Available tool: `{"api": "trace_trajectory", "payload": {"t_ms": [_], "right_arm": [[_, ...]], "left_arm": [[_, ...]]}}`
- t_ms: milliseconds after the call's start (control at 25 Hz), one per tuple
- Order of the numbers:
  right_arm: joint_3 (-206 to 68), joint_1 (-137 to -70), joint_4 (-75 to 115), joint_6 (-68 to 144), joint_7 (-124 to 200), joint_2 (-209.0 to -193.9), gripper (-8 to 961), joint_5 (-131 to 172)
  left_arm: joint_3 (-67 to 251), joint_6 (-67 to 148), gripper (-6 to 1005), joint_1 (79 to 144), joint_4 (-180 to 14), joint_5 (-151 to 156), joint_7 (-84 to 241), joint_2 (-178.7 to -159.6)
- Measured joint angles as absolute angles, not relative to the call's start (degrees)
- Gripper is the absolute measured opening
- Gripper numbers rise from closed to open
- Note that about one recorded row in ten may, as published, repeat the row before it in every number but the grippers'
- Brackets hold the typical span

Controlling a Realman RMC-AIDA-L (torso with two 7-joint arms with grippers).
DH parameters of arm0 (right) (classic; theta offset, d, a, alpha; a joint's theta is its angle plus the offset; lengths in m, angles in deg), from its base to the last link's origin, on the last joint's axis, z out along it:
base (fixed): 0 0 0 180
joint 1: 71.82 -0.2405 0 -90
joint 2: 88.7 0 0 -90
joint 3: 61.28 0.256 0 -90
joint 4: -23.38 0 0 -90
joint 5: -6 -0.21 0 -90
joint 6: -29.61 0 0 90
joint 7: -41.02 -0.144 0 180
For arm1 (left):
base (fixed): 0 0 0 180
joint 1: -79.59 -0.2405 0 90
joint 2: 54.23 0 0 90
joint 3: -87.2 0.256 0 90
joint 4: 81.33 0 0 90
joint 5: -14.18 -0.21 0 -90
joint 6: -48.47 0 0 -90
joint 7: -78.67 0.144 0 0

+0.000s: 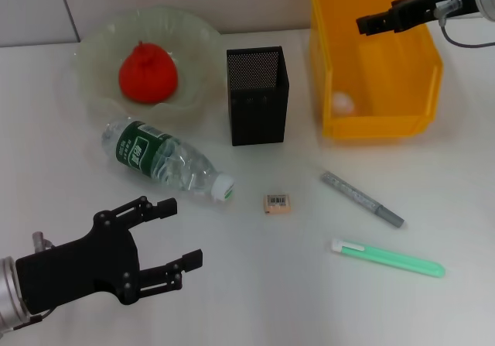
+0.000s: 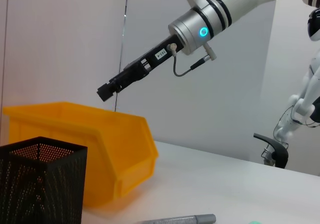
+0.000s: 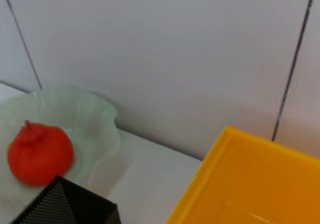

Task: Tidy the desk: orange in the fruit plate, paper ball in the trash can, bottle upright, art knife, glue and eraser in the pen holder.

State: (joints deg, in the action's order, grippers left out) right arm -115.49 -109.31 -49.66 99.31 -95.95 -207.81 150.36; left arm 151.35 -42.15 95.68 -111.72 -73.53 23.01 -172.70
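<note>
Head view shows the red-orange round fruit (image 1: 148, 72) already in the pale green wavy glass plate (image 1: 93, 52) at the desk's far left corner, and the white paper ball (image 1: 343, 102) in the yellow plastic bin (image 1: 377, 121) at the far right. The clear plastic bottle with a green label (image 1: 165, 159) lies on its side near the black left gripper (image 1: 176, 234), whose jaws are wide open. It could roll away if pushed. Left wrist view shows the right gripper (image 2: 104, 91) above the bin; I cannot tell its jaws. Right wrist view shows the black mesh pen holder (image 3: 65, 206) beside the plate.
</note>
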Motion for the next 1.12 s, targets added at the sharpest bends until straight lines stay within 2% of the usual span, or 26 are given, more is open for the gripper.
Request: {"api": "trace_trajectory", "payload": {"t_ms": [120, 440, 640, 960, 1120], "right_arm": [[-115.6, -106.7, -52.0, 100.1, -93.6, -207.81, 734, 143.0], [-115.0, -92.5, -54.5, 113.0, -70.9, -207.72, 797, 109.7], [-115.5, -84.5, -48.7, 122.4, -53.3, -208.04, 812, 105.8], [-106.7, -80.8, -25.8, 133.7, -30.3, -207.49, 810, 105.8], [-102.6, -79.4, -18.7, 136.5, -21.6, -207.14, 810, 106.1]], "left_arm": [[151.3, -42.4, 763, 95.7, -112.0, -73.5, 23.1, -172.70], [150.0, -43.6, 759, 95.7, -112.5, -73.4, 23.1, -172.54], [149.6, -43.3, 757, 96.1, -114.7, -73.6, 22.8, -172.20], [149.6, -41.8, 753, 101.3, -121.9, -80.6, 17.1, -171.56], [150.5, -40.8, 751, 104.4, -130.5, -89.7, 13.8, -172.54]]}}
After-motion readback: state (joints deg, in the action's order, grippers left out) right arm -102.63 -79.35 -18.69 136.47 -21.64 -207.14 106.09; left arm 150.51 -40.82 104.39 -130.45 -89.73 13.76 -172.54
